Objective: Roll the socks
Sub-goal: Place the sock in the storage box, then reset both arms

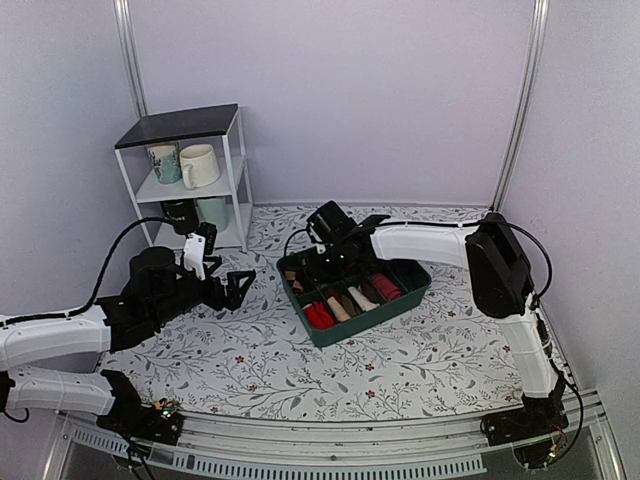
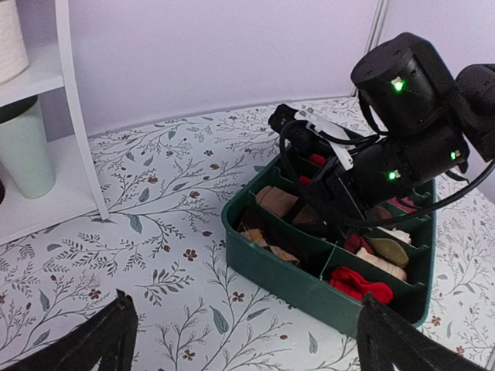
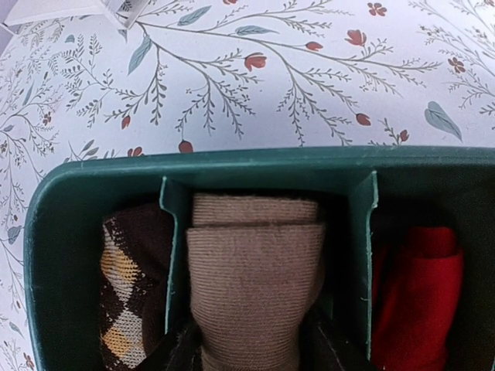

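Socks (image 3: 255,278) are a compact tan-brown bundle, already rolled, sitting in the green tray (image 3: 232,158) in the row against its wall, second cell from the corner. Dividers (image 3: 172,232) run on both sides. In the wrist view an argyle sock (image 3: 124,294) is one cell left and a red sock (image 3: 418,286) one cell right. Right hand (image 3: 251,357) is opening at the bundle's near end: fingers flank it and the knit necks in between them, so I read a release, not a hover. My read is that rolling is done and the step in hand is seating the roll and letting go. To do it well, press straight down the cell until it bottoms out, then open only enough to clear the knit. The dividers sit just beside each finger, so a wide opening would shove them or drag the neighbours. Lift straight up before any sideways move, or the roll could snag and unfurl. Tray wall is near the top fold, so free room is upward only. Left hand (image 2: 247,338) hangs wide open, holding nothing, well above the bench (image 1: 250,360), left of the tray and apart from it. Bare patterned bench lies between them. White shelf (image 1: 180,128) with mugs stands back left, away from the right arm.
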Tool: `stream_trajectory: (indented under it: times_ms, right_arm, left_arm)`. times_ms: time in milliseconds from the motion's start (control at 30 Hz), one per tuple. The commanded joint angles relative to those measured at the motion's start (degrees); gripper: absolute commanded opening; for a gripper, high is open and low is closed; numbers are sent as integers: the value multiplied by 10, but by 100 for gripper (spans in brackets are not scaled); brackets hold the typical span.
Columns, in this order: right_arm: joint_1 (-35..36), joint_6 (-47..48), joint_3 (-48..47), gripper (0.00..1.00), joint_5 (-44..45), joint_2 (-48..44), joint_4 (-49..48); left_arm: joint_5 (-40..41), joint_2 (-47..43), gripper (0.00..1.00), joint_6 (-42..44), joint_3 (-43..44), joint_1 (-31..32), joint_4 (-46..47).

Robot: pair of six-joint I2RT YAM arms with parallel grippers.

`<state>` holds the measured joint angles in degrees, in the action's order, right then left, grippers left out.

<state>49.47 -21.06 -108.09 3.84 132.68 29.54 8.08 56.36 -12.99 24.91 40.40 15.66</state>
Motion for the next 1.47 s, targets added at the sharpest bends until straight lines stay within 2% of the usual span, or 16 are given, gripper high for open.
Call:
stream_trajectory:
  times_ms: [0, 300, 433, 533, 567, 600, 633, 767, 800, 833, 933, 1133, 1433]
  right_arm:
    - [-7, 18, 17, 46, -16, 25, 72]
    - [-17, 19, 10, 48, -27, -30, 62]
    - [-20, 16, 46, 51, -26, -80, 8]
    - [-21, 15, 84, 56, -22, -135, -45]
    - [-21, 16, 97, 59, -20, -154, -61]
    - [-22, 19, 113, 70, -15, -173, -75]
    - [-23, 21, 129, 76, -12, -193, -89]
    - [-44, 20, 206, 88, -30, -279, -140]
    - [-53, 17, 229, 97, -43, -310, -159]
    - [-63, 14, 253, 99, -58, -333, -174]
    - [-77, 3, 319, 100, -28, -396, -194]
    - [-78, 17, 416, 100, 115, -496, -211]
    - [-79, 30, 468, 100, 203, -529, -193]
  left_arm:
    - [4, 4, 99, 14, 3, 4, 2]
    - [13, 13, 99, 16, 12, 4, -3]
    - [25, 15, 99, 14, 11, 4, -6]
    - [40, 19, 99, 15, 16, 1, -15]
    - [45, 21, 100, 15, 19, 0, -20]
    - [47, 22, 100, 19, 23, -3, -24]
    - [46, 23, 99, 22, 26, -6, -25]
    - [39, 23, 99, 22, 33, -23, -22]
    - [34, 24, 99, 20, 35, -28, -22]
    - [31, 25, 99, 18, 38, -32, -21]
    - [31, 25, 99, 25, 43, -37, -20]
    - [42, 26, 100, 42, 55, -45, -24]
    - [66, 29, 100, 69, 63, -51, -32]
